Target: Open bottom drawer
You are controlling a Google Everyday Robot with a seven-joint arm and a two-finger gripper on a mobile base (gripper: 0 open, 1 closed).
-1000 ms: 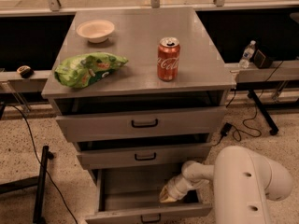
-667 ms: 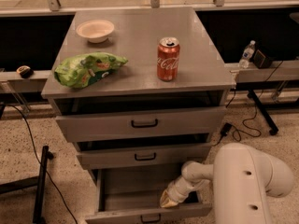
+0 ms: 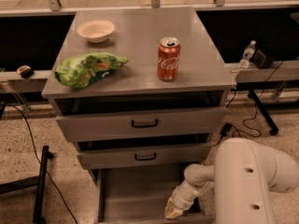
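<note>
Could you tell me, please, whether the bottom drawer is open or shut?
Open: the bottom drawer is pulled out, its inside floor showing; the gripper is inside it, near the front.

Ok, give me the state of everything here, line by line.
bottom drawer: pulled far out
middle drawer: pushed in
top drawer: pushed in
gripper: down inside the bottom drawer, right side
soda can: upright
chip bag: lying flat
bowl: upright
water bottle: upright

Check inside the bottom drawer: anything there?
Only bare grey floor shows in the bottom drawer, plus the gripper at its front-right corner. Its back is hidden under the middle drawer; the spot beneath the gripper is covered.
</note>
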